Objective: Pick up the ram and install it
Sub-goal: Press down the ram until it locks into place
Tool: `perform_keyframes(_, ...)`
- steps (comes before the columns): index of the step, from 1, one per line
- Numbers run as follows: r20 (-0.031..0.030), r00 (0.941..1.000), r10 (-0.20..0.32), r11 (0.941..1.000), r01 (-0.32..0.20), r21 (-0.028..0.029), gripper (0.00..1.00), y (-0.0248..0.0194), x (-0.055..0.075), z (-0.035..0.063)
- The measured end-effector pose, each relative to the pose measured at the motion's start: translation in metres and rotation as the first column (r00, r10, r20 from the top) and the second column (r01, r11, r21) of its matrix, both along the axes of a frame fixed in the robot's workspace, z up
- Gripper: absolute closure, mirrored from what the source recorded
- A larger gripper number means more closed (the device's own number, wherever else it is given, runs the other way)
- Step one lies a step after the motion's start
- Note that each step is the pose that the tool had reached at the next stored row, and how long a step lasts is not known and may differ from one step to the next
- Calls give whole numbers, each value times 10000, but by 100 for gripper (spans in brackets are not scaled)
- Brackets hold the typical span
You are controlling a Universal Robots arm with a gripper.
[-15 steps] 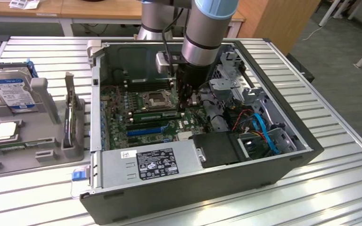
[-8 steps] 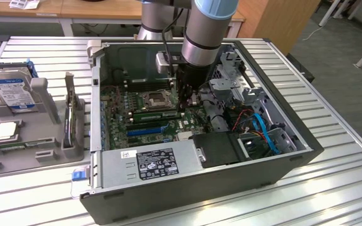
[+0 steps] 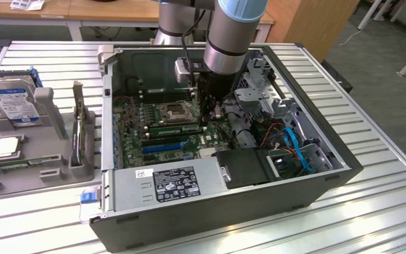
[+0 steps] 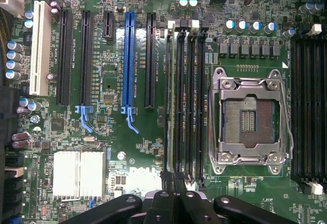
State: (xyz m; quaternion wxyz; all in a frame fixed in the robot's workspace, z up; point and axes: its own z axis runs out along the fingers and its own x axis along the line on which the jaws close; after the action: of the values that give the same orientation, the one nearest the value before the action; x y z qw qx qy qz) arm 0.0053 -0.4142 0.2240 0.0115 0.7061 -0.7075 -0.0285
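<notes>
Green ram (image 4: pixel 170 106) sits upright in black motherboard slot (image 4: pixel 180 101) beneath closed jaws

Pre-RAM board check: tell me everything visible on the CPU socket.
The CPU socket is square, with a silvery metal load frame, wire levers down its sides and a dark recessed centre with no chip seated. It lies flat on the green motherboard between two banks of black memory slots; nothing touches it.

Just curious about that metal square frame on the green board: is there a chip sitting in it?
No, the CPU socket on the motherboard is open and bare in the wrist view, with only its contacts showing inside the metal frame.
</notes>
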Motion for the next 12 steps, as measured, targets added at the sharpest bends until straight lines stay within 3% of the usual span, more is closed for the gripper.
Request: perform_keyframes(12, 0, 10000, -1, 10000, 1, 0, 90, 0, 0, -8)
